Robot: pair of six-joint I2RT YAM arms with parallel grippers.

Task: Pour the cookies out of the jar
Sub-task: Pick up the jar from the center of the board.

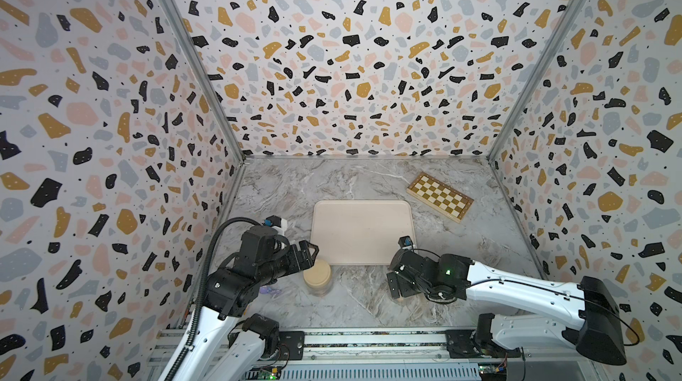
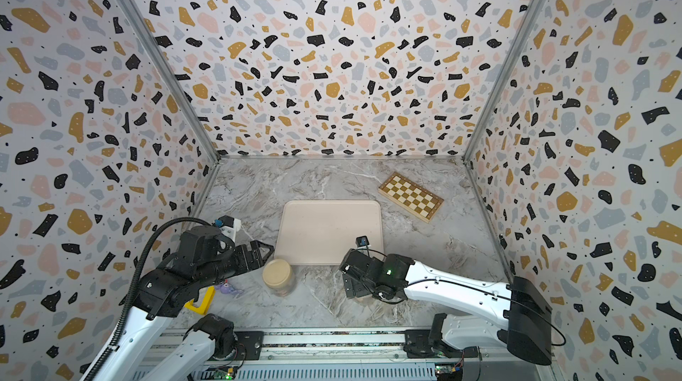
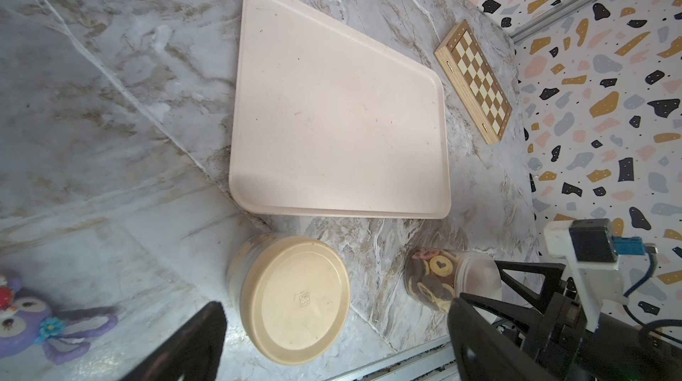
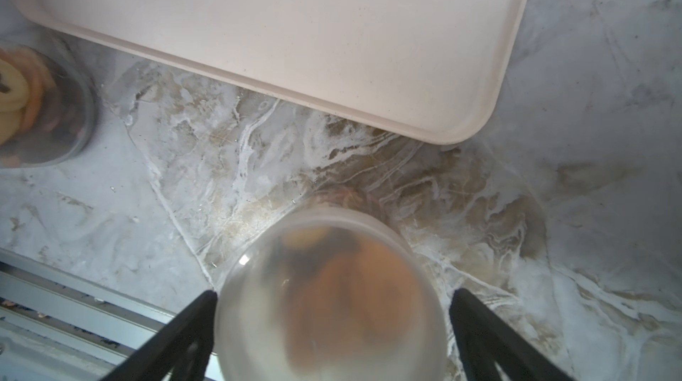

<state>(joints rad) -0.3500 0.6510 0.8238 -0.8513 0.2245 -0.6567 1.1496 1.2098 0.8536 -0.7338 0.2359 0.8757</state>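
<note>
— Marble-grey table point(image 1: 369, 309), holdings: cream tray point(image 1: 361, 231) in the middle, bare; folded chessboard point(image 1: 440, 196) beyond its far right corner. And the jars?
— Two. Lidded jar point(image 1: 317, 275), beige cap, upright just off the tray's near left corner; cookies point(image 4: 14, 95) show through its wall. Clear jar point(image 3: 465, 276), upright near the tray's near right corner, well apart from the first, also packed with cookies (golden rings, dark rounds, a pink one on top).
— Is its top covered?
— Possibly by a frosted cap; the right wrist view is too blurred to say.
— Grippers?
— Right gripper point(image 1: 398, 287): pointing down over the clear jar, fingers spread to either side of it, a gap showing on one side. Left gripper point(image 1: 309, 252): fingers wide apart, holding nothing, hovering just beside the lidded jar.
— Sundries?
— Purple plush toy point(image 3: 33, 320) and a yellow piece point(image 2: 201, 303), both at the table's near left.
</note>
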